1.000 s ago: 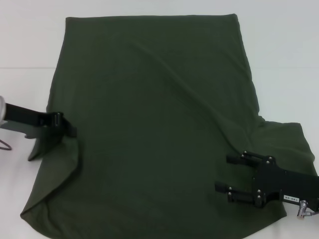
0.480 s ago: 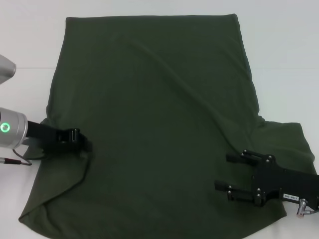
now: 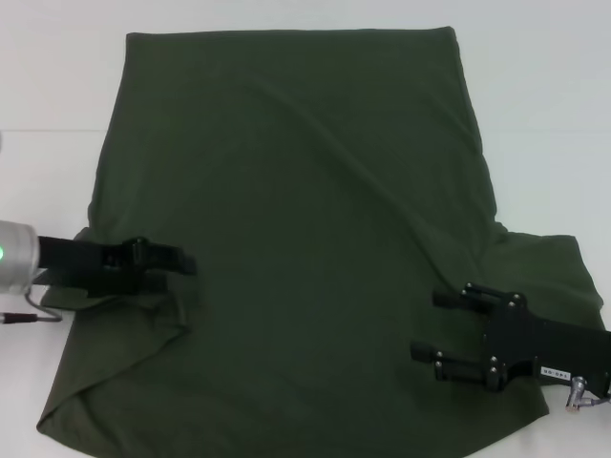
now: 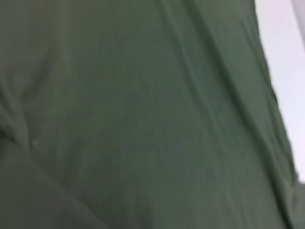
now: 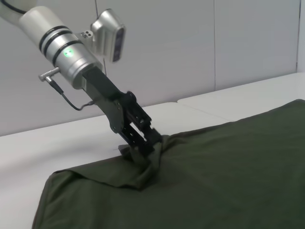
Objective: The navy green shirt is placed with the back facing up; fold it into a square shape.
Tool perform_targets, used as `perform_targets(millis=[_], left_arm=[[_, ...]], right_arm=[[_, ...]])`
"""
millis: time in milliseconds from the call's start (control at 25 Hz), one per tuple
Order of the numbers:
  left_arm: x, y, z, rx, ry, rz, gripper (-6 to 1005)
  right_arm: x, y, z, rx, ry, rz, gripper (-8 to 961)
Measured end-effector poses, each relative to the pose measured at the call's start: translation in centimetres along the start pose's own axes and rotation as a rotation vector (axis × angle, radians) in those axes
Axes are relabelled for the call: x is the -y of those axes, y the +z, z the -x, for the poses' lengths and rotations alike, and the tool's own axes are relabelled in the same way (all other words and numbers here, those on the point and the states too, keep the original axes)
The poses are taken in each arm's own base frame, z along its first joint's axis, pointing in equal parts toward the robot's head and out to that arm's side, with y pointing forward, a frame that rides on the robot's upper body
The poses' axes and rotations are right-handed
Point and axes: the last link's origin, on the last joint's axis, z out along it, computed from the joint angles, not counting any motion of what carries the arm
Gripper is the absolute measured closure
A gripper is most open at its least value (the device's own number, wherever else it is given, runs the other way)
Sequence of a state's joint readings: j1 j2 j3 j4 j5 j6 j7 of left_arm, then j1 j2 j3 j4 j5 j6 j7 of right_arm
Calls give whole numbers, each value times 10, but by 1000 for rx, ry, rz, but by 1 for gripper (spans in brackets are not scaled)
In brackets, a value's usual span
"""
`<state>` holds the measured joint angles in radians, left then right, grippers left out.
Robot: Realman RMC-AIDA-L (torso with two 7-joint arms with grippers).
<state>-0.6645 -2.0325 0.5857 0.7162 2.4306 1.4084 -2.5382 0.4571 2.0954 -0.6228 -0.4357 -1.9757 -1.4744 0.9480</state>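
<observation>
Item: navy green shirt (image 3: 296, 219), plain side up, spread flat over most of the white tabletop (image 3: 544, 105). Its straight far edge runs along the tabletop's far side; the near edge runs out past the near edge of the head view. A long shallow crease crosses the cloth diagonally from the far left toward the near right. One sleeve (image 3: 554, 267) sticks out flat at the near right.

Left side of shirt: the sleeve here is pulled inward over the body cloth, forming a loose raised fold (image 3: 143, 315) with a soft ridge trailing toward the near-left corner. In the right wrist view the same fold (image 5: 143, 174) shows as a bunched lump lifted off the flat cloth.

Left gripper (image 3: 183, 265): reaches in from the left edge of the tabletop, low over the shirt, jaws opening at the gathered cloth of the folded-in sleeve. Seen also from the right wrist view (image 5: 153, 143), angled down, with cloth at its tip.

Right gripper (image 3: 428, 326): lies low over the near-right part of the shirt, beside the flat sleeve, jaws set wide apart, nothing between them.

Left wrist view: filled with green cloth (image 4: 143, 114); a strip of tabletop (image 4: 286, 57) shows at one edge.
</observation>
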Motion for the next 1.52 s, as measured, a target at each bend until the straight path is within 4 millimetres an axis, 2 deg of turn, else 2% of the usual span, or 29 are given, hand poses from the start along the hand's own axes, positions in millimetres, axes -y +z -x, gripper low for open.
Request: perform_targets(millis=[200,280,480,560,960,1280,1520], left_arm=[[15,-21,9,-63,-128,102,518],[27,-33,16,-110,-216,158,450],[51,-46,39,-224,-401,267,236],[60,-46,54,-246,-468,290,236],[69,-25,74,-220,-593,263,236],[80,-23,70,-279,-636,209,235],[80,-20,64,-306,-640,197,235]], right_arm=[[0,0,0,0,0,-2,131],[1,0,0,0,0,-3,131],[1,0,0,-2,1,-9,131],[2,0,-1,-3,1,-12,131],[3,0,1,1,9,-19,130],[4,-1,1,0,9,-23,129],[5,0,1,-3,9,-26,130]])
